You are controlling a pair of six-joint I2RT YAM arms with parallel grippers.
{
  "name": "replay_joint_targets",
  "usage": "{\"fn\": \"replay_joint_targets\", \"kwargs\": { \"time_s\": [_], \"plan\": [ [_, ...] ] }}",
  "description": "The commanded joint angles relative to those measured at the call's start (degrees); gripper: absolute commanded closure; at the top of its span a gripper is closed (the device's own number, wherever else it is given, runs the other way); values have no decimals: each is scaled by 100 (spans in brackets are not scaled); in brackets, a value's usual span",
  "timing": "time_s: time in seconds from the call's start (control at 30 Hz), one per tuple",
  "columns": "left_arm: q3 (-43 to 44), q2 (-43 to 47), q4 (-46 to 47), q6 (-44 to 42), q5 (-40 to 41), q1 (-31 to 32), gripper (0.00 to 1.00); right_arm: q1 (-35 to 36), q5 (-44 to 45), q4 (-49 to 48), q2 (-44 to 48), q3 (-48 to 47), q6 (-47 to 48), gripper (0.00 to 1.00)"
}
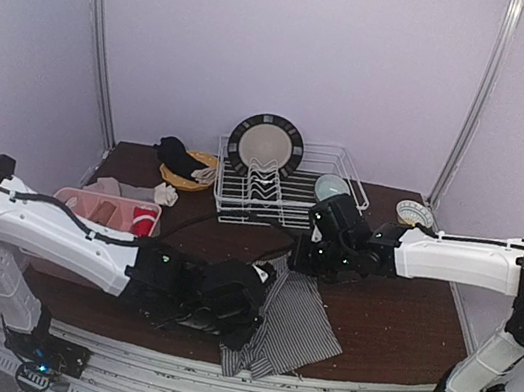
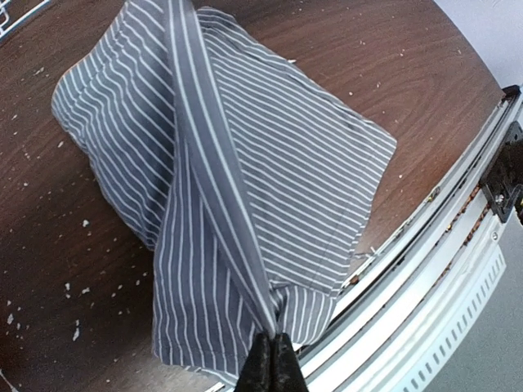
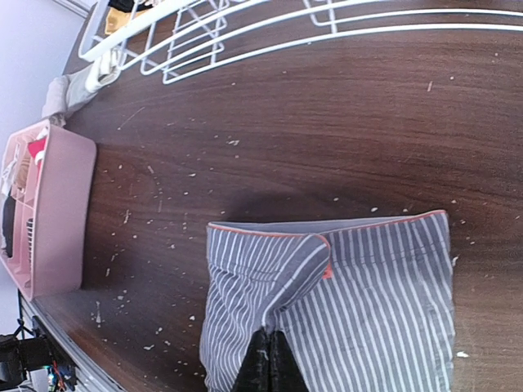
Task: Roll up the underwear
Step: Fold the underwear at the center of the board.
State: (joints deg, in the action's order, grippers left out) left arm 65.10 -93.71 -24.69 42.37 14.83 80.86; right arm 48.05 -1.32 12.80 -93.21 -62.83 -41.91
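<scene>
Top view: left gripper (image 1: 228, 302) at 6 o'clock is pinched shut on the near-left edge of the striped underwear (image 1: 294, 329), which lies mostly flat on the table (image 1: 402, 322), and the right gripper (image 1: 317, 257) is shut at the cloth's 12 o'clock edge. Left wrist view: fingers (image 2: 263, 367) clamped on a lifted ridge of fabric, the rest spread toward 12 o'clock. Right wrist view: fingers (image 3: 255, 371) closed on a fold by the waistband at 6 o'clock. No roll is formed, so I judge rolling barely begun.
</scene>
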Motion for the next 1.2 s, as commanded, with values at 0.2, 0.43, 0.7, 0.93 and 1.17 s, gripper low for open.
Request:
{"fn": "replay_joint_targets", "kwargs": {
  "time_s": [0.2,0.43,0.7,0.93,1.17],
  "plan": [
    [1079,-1173,101,-105,-418,114,100,-360,-99,238,49,338,498,100],
    [1560,-1663,157,-208,-591,113,100,-557,-178,262,142,600,588,100],
    [1983,-1990,196,-238,-802,114,100,-663,-222,330,395,733,642,100],
    [2368,-2106,121,-373,-807,108,100,-857,-292,466,487,641,718,100],
    [2835,-2527,109,-524,-878,105,100,-1066,-434,290,362,845,706,100]
  ]
}}
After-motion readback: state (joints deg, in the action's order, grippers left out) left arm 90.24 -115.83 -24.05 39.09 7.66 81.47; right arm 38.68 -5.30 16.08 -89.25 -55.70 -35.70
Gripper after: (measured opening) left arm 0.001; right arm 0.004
